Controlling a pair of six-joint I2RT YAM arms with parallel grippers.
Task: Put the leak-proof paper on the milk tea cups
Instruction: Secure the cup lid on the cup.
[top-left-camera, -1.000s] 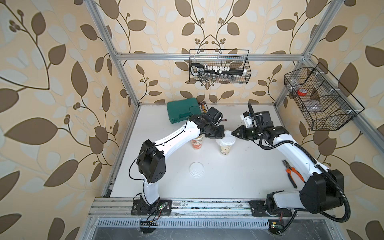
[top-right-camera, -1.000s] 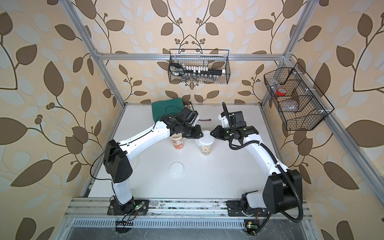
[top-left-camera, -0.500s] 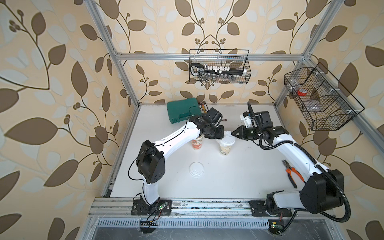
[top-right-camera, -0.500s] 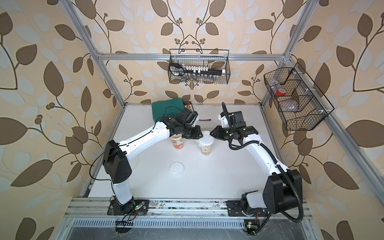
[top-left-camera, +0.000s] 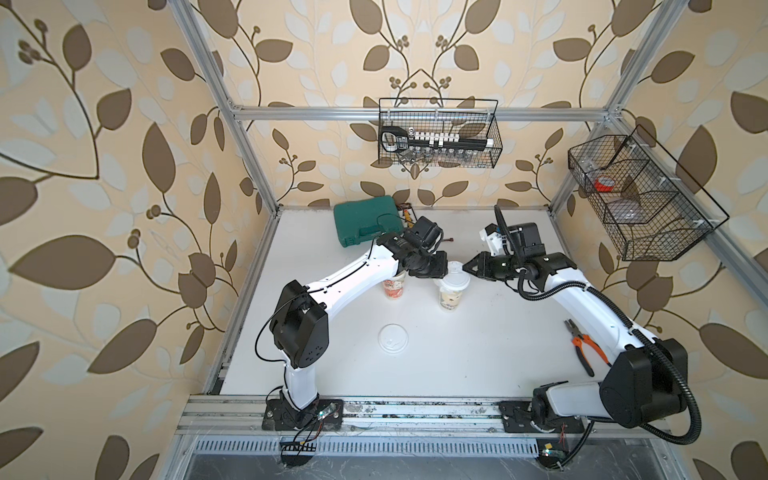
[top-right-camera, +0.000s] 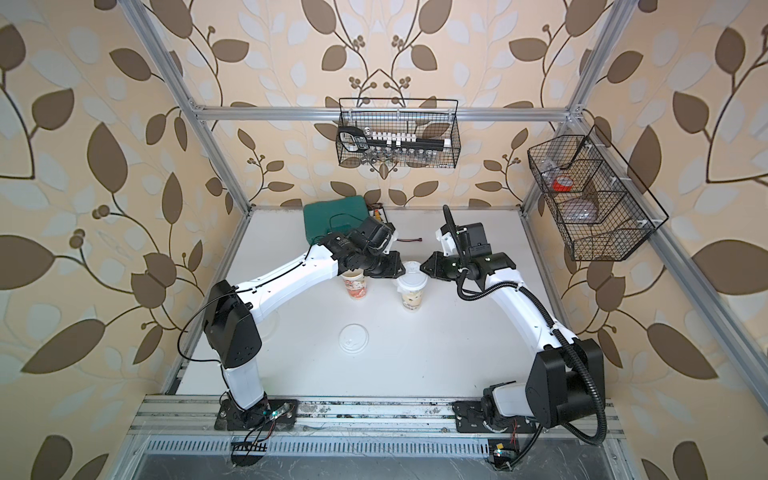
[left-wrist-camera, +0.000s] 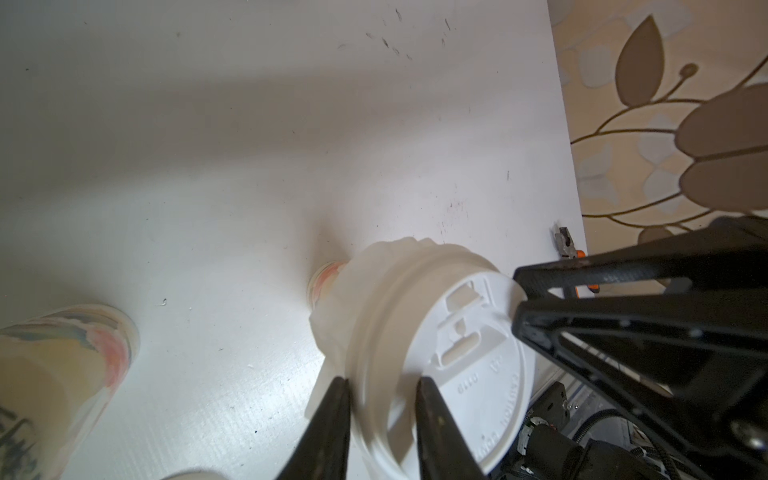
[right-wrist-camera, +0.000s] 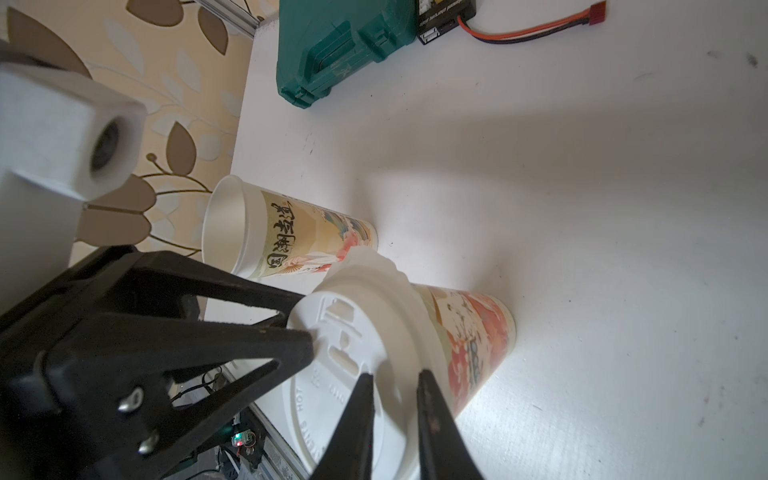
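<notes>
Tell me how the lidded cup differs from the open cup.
The lidded cup wears a white lid; the open cup has a bare mouth. Crinkled film pokes out under the lid on the lidded cup; the open cup shows none. The left hand and right hand each pinch the lidded cup's lid rim; neither touches the open cup. Both are printed paper cups, upright on the table.

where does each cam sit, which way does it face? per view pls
Top view: high above the robot, looking down at the table; left arm, right arm whole.
Top view: same head, same aim at the table; both arms whole.
Left wrist: behind the left gripper, facing the lid and the right gripper.
Right wrist: behind the right gripper, facing the lid and the left gripper.
Shared: both wrist views show lid and open cup.
</notes>
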